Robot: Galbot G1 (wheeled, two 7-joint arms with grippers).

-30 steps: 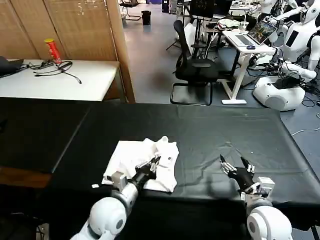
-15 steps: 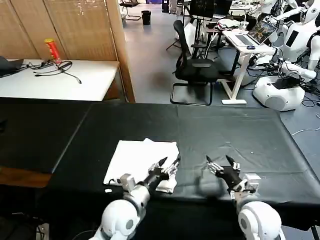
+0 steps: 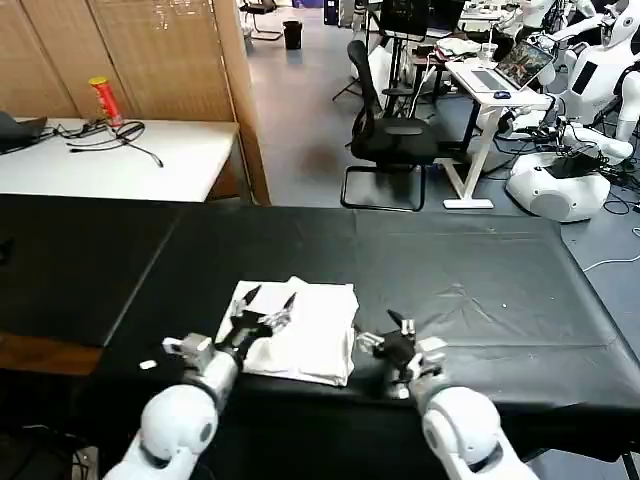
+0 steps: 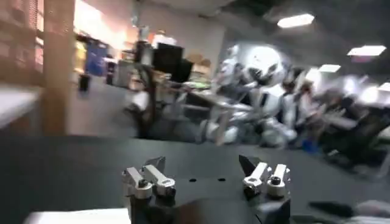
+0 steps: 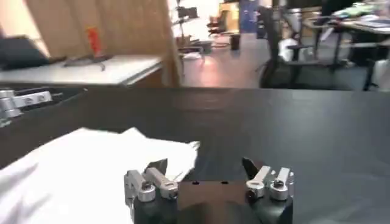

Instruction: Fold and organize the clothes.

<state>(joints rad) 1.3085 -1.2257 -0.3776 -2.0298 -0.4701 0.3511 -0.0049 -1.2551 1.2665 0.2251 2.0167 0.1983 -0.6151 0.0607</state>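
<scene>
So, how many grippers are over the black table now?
2. The left gripper hovers open over the left part of the T-shirt. The right gripper is open just beside the shirt's right edge, over the table.

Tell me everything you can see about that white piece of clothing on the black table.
The white T-shirt looks like soft plain cotton, folded into a rough rectangle that lies flat on the black table cover near the front edge. Its top is a little rumpled and its far right corner bunches up. No print shows on the side facing up. The left gripper, jaws open, sits over its left part; whether it touches the cloth cannot be told. The right gripper, jaws open, is just off its right edge, apart from it.
</scene>
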